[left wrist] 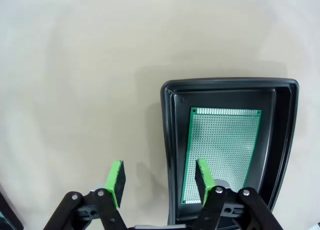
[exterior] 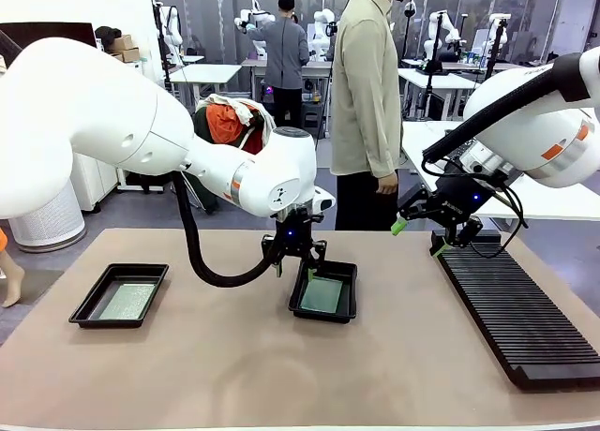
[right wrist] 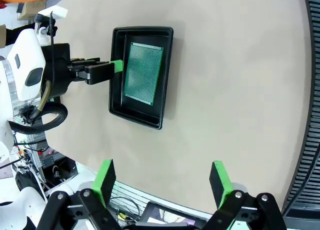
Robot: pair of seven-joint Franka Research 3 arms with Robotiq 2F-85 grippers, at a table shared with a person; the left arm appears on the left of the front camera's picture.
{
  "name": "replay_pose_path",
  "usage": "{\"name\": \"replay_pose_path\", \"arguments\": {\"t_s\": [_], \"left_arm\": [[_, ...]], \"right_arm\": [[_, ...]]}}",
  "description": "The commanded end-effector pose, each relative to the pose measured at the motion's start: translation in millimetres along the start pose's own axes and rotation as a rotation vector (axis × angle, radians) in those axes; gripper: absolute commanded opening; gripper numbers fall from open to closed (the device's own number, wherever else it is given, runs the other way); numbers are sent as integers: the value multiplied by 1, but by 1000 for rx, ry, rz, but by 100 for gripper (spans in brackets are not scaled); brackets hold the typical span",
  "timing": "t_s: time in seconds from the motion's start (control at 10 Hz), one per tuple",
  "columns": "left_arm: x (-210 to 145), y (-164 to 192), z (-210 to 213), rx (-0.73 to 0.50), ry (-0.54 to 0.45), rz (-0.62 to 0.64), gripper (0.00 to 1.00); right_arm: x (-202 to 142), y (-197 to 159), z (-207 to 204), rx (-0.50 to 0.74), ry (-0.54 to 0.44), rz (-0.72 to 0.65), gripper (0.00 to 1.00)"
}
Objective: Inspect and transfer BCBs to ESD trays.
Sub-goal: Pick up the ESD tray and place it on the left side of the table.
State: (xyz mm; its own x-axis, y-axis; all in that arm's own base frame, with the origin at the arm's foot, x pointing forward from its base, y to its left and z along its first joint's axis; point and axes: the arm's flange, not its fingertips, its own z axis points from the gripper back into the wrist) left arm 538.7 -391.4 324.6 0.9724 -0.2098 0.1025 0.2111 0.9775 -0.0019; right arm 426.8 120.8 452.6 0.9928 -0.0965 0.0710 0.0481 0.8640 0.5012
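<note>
Two black ESD trays lie on the table, and each holds one green BCB. The left tray (exterior: 89, 314) has its board (exterior: 127, 300) flat inside. My left gripper (exterior: 295, 270) (left wrist: 159, 182) hangs open just above the far-left wall of the middle tray (exterior: 323, 316) (left wrist: 230, 84) (right wrist: 135, 121). One of its fingers is over that tray's BCB (exterior: 323, 295) (left wrist: 222, 155) (right wrist: 144, 72) and the other is over bare table. My right gripper (exterior: 419, 239) (right wrist: 162, 182) is open and holds nothing, raised above the far end of the rack.
A long black ribbed rack (exterior: 520, 309) (right wrist: 312, 90) runs along the table's right side. A person (exterior: 366, 103) stands at the far edge with a hand (exterior: 386, 183) hanging down. Bare tan table lies between the trays and in front of them.
</note>
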Motion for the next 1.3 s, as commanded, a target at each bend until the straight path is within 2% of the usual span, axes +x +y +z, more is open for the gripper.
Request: {"name": "replay_pose_path", "arguments": {"t_s": [0.0,0.2,0.4,1.2], "left_arm": [[3,0,-11,46,-20,34,75],[3,2,-15,54,-22,32,75],[2,4,-19,49,-25,20,66],[-6,-6,-16,48,-37,1,19]], "right_arm": [[0,2,0,-10,-2,-22,100],[0,2,0,-10,-2,-22,100],[0,2,0,-10,-2,-22,100],[0,2,0,-10,-2,-22,100]]}}
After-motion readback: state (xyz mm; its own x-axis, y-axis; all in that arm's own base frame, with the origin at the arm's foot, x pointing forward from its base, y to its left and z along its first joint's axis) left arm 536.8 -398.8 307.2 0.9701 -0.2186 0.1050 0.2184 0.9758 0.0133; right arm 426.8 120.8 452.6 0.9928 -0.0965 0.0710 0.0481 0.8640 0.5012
